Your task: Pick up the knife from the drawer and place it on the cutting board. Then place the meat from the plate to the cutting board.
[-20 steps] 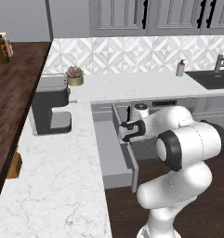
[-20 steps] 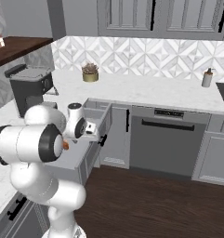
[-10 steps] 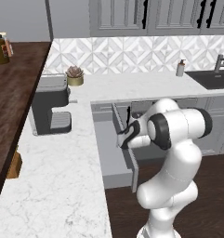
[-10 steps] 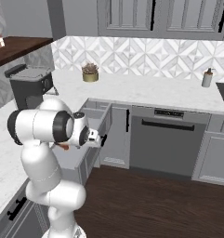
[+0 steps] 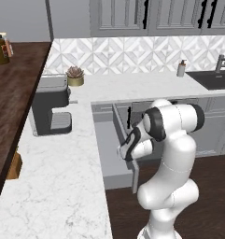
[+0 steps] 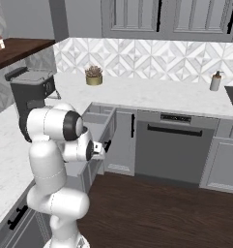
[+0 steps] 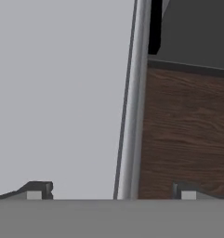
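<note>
The pincer (image 7: 108, 190) is standing spread wide, and it is holding nothing. In the hand view its two dark fingertips (image 7: 36, 189) are rising far apart, one over the flat grey bottom of the drawer (image 7: 62, 93) and the other over the dark wooden floor (image 7: 187, 135), so the pale front edge of the drawer is running up between them. The pincer is hovering right over this edge and is not touching it.

From the left side of the robot, the hand is hanging at the outer corner of the pulled-out drawer (image 5: 107, 149), just beside its front panel, with the white arm bending over it from the right. From the right side, the hand is sitting over the front panel of the same open drawer (image 6: 96, 123), out away from the edge of the counter (image 6: 152, 94).

The part of the drawer bottom that I am seeing is plain grey, and I cannot tell where the knife is lying.

Farther out, a dark coffee machine (image 5: 51, 109) is standing on the white marble counter, left of the drawer. A small potted plant (image 5: 75, 76) is sitting behind it near the tiled wall. A soap bottle (image 5: 181, 68) is standing near the dark sink (image 5: 212, 79). A dishwasher (image 6: 173, 147) is filling the place right of the drawer.
</note>
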Tool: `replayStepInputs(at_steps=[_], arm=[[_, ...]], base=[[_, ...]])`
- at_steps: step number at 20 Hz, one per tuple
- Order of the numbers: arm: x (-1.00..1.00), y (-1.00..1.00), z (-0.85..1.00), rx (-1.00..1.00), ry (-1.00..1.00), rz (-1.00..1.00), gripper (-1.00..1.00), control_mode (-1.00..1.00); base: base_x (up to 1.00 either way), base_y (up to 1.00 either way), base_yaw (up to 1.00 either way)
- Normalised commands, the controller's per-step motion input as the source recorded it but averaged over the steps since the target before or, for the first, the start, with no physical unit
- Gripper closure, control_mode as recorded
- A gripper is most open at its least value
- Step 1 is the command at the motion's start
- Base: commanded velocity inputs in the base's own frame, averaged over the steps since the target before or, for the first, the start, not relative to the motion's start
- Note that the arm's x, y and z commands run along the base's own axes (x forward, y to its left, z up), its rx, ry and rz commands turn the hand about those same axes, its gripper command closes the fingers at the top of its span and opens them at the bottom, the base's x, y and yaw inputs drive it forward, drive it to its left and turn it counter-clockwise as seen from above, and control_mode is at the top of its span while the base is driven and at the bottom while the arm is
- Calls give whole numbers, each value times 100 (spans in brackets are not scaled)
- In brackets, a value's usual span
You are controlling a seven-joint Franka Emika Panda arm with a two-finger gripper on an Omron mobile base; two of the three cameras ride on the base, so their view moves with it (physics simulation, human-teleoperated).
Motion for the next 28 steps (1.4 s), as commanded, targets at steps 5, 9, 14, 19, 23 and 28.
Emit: replayStepInputs(at_steps=[5, 9, 14, 19, 23, 28], arm=[[-5, -32, -7, 0, 0, -1, -100, -100], [-15, -100, -2, 0, 0, -3, -100, -100], [-13, -100, 1, 0, 6, -10, -100, -100], [-20, -100, 14, 0, 12, -17, -100, -100], [-19, -100, 21, -1, 12, -14, -100, -100], [-21, -100, 31, -4, 16, -15, -100, -100]], base=[[0, 0, 0], [0, 0, 0], [0, 0, 0], [0, 0, 0], [0, 0, 0], [0, 0, 0]])
